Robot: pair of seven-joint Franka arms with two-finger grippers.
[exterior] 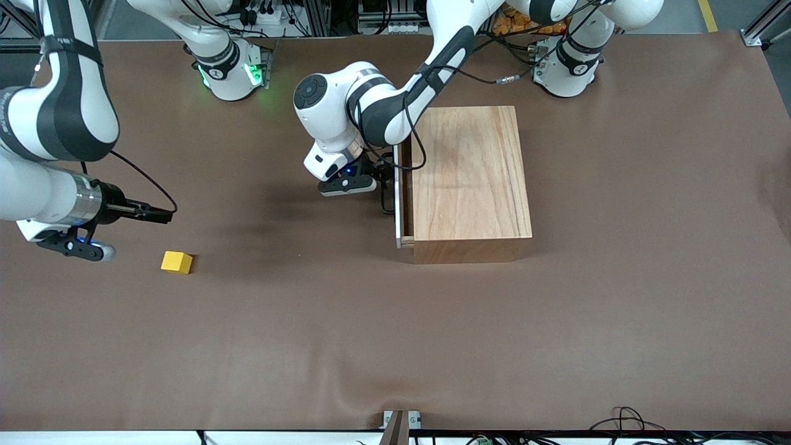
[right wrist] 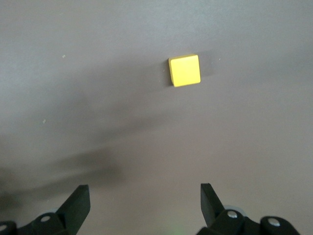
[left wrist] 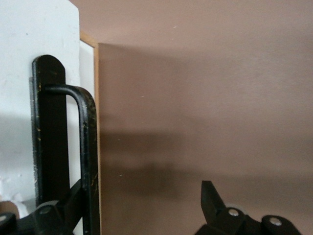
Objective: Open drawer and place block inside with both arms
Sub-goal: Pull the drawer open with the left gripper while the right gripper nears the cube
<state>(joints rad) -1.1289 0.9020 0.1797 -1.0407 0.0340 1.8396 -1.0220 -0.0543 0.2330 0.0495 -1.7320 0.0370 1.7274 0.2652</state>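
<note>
Two black grippers gape wide: the left gripper (exterior: 384, 176) at the black U-shaped handle (left wrist: 87, 147) of the light-wood drawer (exterior: 398, 191), the right gripper (exterior: 162, 215) over brown table (exterior: 371, 334) near the small yellow cube (exterior: 177, 262).

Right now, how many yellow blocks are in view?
1. The block sits on the table toward the right arm's end, by the open right gripper. The drawer looks barely open; its inside is hidden.
</note>
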